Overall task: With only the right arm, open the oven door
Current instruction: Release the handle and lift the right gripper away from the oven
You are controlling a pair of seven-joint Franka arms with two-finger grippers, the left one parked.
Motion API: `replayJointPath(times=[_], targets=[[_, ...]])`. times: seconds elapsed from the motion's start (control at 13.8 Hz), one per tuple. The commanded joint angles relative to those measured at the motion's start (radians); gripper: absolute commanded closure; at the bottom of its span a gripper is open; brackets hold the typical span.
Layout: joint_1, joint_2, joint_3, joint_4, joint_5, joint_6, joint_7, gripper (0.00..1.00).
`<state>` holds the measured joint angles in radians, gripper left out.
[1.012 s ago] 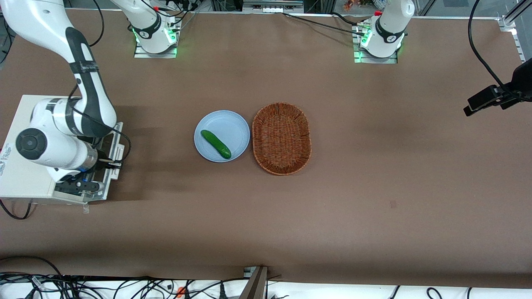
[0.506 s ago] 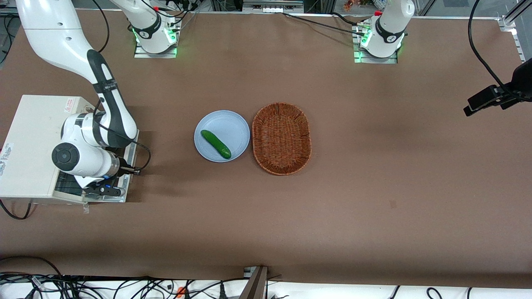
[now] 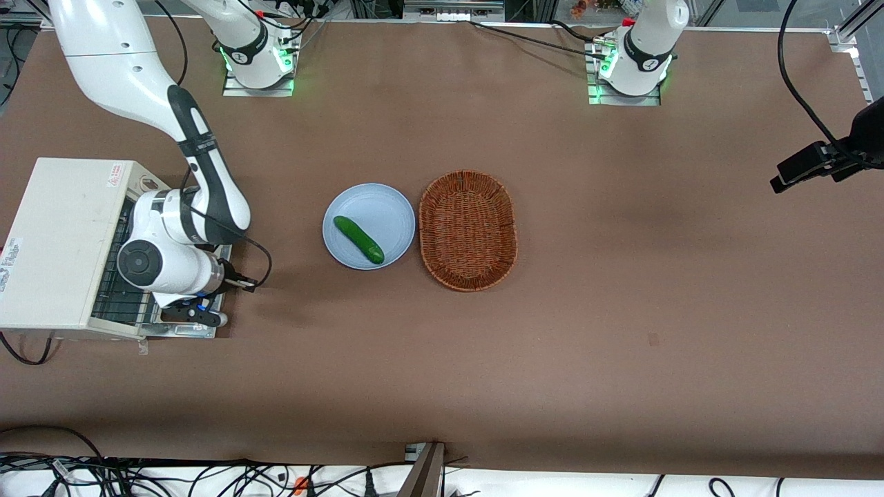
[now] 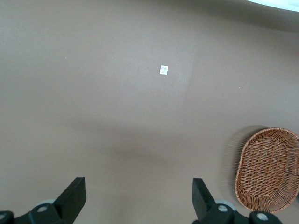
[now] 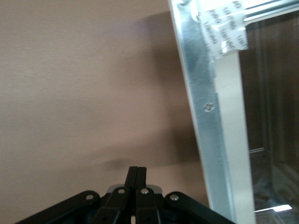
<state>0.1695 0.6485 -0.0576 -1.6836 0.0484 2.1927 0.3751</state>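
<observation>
Gripper pinched closed on nothing beside oven door, door's handle hidden.

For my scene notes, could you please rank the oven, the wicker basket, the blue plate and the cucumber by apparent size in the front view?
1. oven
2. wicker basket
3. blue plate
4. cucumber

The gripper is shut, just off the lowered oven door.
</observation>
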Motion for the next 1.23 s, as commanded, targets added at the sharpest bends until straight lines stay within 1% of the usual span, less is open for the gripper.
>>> replayJointPath(times=[0.0, 0.29, 0.51, 0.65, 0.8, 1.01, 1.16], targets=[[0.015, -0.051, -0.013, 0.013, 0.024, -0.025, 0.007, 0.00], [0.015, -0.235, 0.019, 0.013, 0.013, -0.094, -0.040, 0.00], [0.005, -0.383, 0.037, 0.012, 0.013, -0.230, -0.191, 0.00], [-0.008, -0.484, 0.039, 0.007, 0.001, -0.325, -0.284, 0.00], [-0.015, -0.571, 0.039, 0.004, -0.010, -0.413, -0.327, 0.00], [-0.016, -0.615, 0.039, 0.008, -0.028, -0.478, -0.329, 0.00], [-0.015, -0.621, 0.039, 0.010, -0.039, -0.484, -0.331, 0.00]])
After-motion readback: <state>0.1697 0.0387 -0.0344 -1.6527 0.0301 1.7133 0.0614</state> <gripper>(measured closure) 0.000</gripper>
